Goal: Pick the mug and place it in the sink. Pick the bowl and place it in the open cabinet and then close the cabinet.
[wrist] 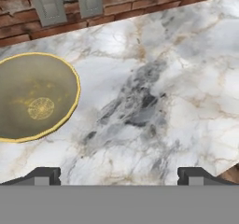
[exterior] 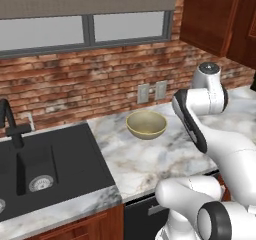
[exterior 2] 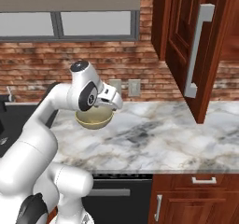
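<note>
The olive-beige bowl stands upright and empty on the marble counter, close to the brick wall. In the hand view the bowl lies at the left. My gripper looks down on bare marble to the bowl's right, open, its fingertips wide apart with nothing between them. The black sink is set in the counter to the left of the bowl. The reddish-brown wall cabinet hangs up on the right, its door swung open with a silver bar handle. The mug is out of view.
Two wall outlets sit on the brick wall behind the bowl. A black faucet rises at the sink's back. The open cabinet door juts out over the counter's right part. Low drawers lie under the counter edge.
</note>
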